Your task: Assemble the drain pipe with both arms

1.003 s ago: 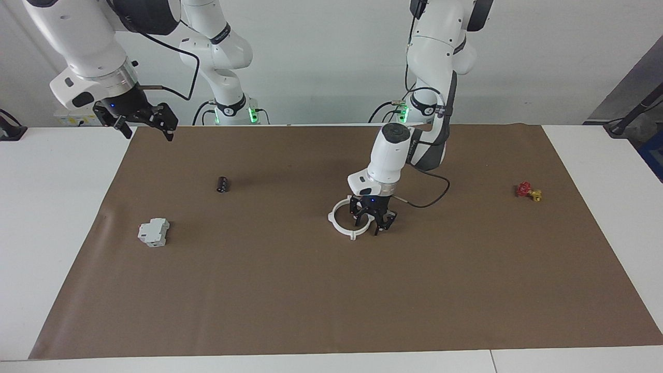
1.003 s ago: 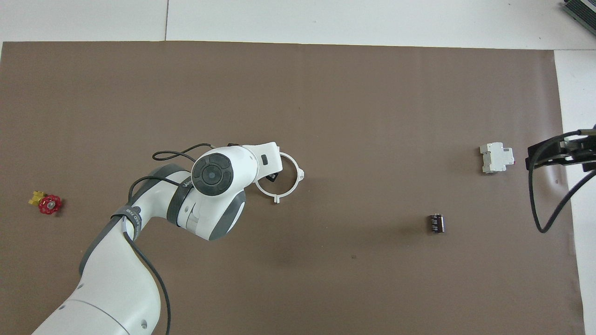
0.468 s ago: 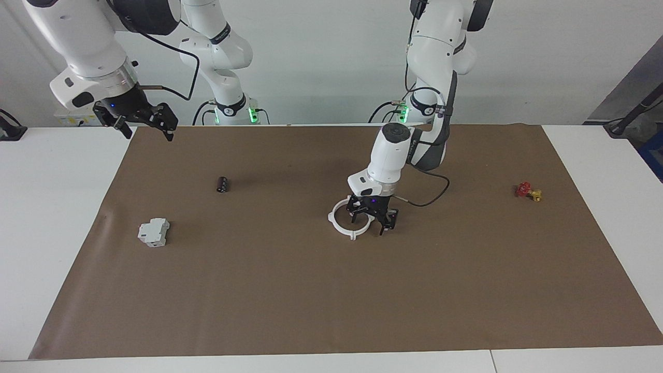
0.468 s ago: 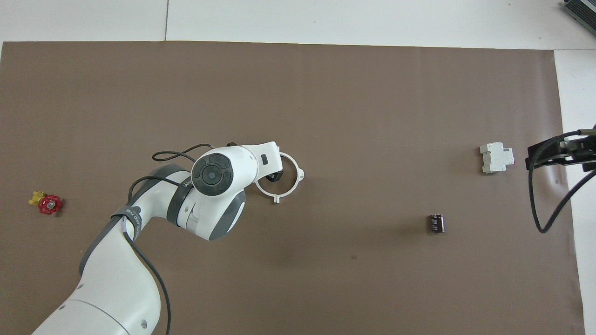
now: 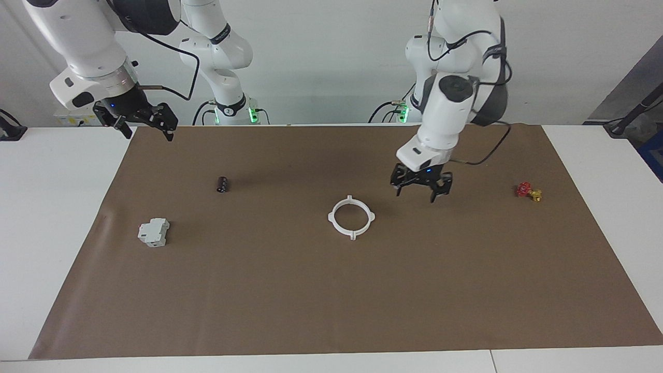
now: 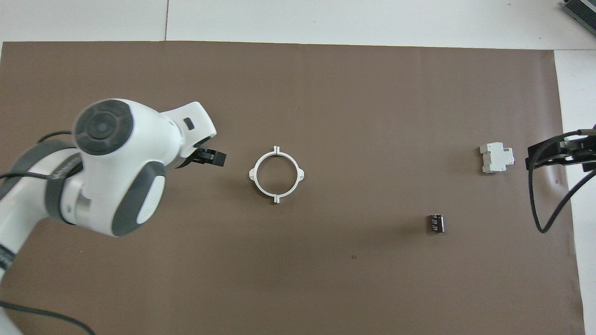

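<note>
Drain pipe (image 5: 351,217) lies flat mid-mat as one closed white ring (four tabs showing), nothing touching it. Left gripper (image 5: 419,190) is up over bare brown mat (image 5: 311,300) toward the left arm's end of the table, fingers spread and empty; right gripper (image 5: 139,122) hangs over the mat's edge at the right arm's end, fingers also apart, empty, arm waiting. Grey-white box (image 5: 154,231), black cylinder (image 5: 222,184) and a red-yellow piece (image 5: 528,191) sit well apart from the ring.

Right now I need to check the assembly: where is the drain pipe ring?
The drain pipe ring lies flat mid-mat, free of both grippers, between the black cylinder and the red valve.
</note>
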`<state>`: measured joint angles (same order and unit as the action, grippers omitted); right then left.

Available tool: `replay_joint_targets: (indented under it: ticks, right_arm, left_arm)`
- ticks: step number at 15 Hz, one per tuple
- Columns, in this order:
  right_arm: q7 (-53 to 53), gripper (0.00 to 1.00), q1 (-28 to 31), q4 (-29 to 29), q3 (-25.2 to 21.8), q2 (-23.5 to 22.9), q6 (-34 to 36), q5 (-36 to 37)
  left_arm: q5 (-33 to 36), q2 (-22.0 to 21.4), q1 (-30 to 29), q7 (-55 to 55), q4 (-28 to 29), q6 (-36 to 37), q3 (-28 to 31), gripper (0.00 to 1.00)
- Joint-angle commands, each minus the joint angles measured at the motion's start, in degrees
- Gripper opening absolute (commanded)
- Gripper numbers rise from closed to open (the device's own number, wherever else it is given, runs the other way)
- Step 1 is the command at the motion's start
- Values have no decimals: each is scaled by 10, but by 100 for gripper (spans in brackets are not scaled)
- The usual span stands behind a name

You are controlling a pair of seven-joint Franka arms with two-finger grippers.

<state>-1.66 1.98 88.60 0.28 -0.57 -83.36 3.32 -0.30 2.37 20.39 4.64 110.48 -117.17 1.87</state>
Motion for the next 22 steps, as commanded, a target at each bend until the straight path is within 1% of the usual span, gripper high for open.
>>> replay_joint_targets:
  ticks: [1, 4, 6, 10, 12, 13, 14, 17, 18, 19, 21, 22]
  right_arm:
    - [0, 100, 7, -3, 4, 2, 5, -12]
    - [0, 100, 7, -3, 4, 2, 5, -12]
    - [0, 100, 7, -3, 3, 2, 5, -12]
    - [0, 100, 7, -3, 4, 2, 5, -12]
    - [0, 100, 7, -3, 3, 2, 5, -12]
    - [0, 100, 7, -3, 3, 2, 5, -12]
    - [0, 100, 7, -3, 4, 2, 5, -12]
    - [0, 100, 7, -3, 4, 2, 5, -12]
    - [0, 100, 7, -3, 3, 2, 5, -12]
    - [0, 100, 7, -3, 3, 2, 5, -12]
    - [0, 100, 7, -3, 4, 2, 5, -12]
    - [0, 100, 7, -3, 3, 2, 5, -12]
  left_arm:
    - [1, -52, -67, 12, 4, 55, -6, 100]
    - [1, -87, -136, 12, 6, 68, -6, 100]
    - [1, -94, -157, 13, 4, 82, -5, 100]
    - [2, -97, -188, 6, 11, 77, -5, 100]
    - [3, -94, -203, -4, 4, 71, -5, 100]
    - [0, -89, -217, -6, -10, 80, -4, 100]
    - [1, -84, -222, -5, -26, 100, -4, 100]
    - [8, -51, -223, -6, -97, 174, -4, 100]
    - [24, -40, -222, -11, -111, 191, -5, 100]
    - [31, -32, -221, -31, -110, 194, -5, 100]
    - [25, -39, -222, -87, -87, 185, -5, 100]
    - [25, -37, -222, -118, -86, 186, -5, 100]
